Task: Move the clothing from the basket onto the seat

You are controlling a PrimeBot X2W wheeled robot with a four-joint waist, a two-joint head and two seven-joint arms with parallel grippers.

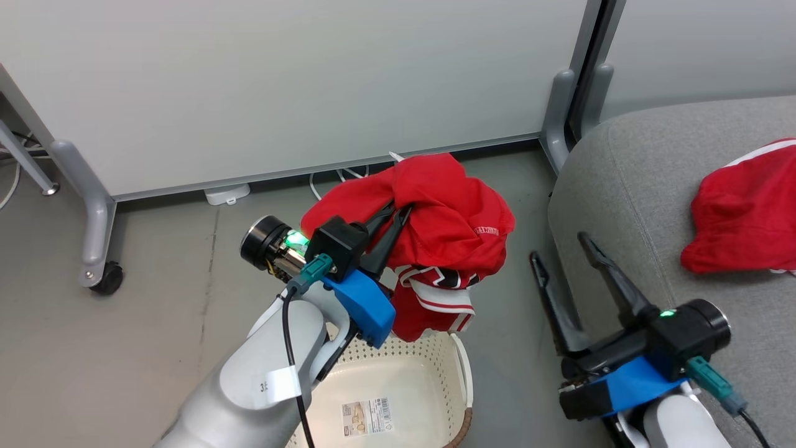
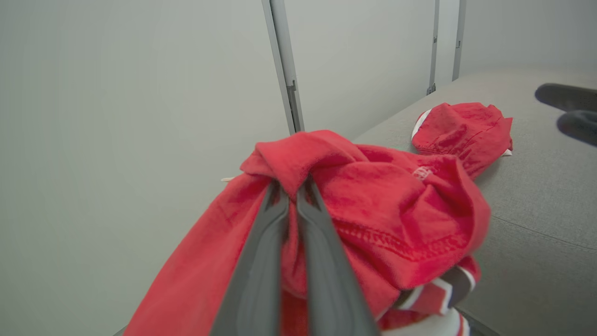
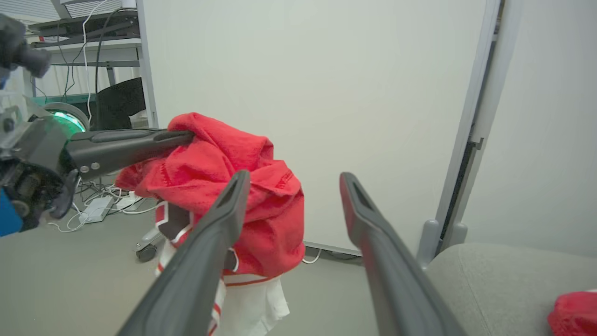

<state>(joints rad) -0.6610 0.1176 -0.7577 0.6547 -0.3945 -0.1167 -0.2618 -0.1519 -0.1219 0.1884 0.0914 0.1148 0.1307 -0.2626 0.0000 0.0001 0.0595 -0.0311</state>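
My left gripper point(image 1: 398, 211) is shut on a bunched red garment point(image 1: 448, 218) with white stripes, holding it in the air above the cream basket point(image 1: 435, 354), whose bottom shows a barcode sticker. In the left wrist view the two fingers point(image 2: 261, 261) pinch a fold of that clothing point(image 2: 373, 219). Another red garment point(image 1: 743, 211) lies on the grey seat point(image 1: 622, 180) at the right. My right gripper point(image 1: 559, 246) stands open beside the seat's left edge with nothing between its fingers point(image 3: 219, 224); the hanging garment point(image 3: 233, 177) is just beyond them, to their left.
A pale partition panel point(image 1: 280, 81) on castor feet point(image 1: 102, 277) stands behind the basket, with cables point(image 1: 339, 174) under its lower edge. Grey floor point(image 1: 124, 348) lies left of the basket. A desk with wires point(image 3: 88, 42) stands at the far left in the right wrist view.
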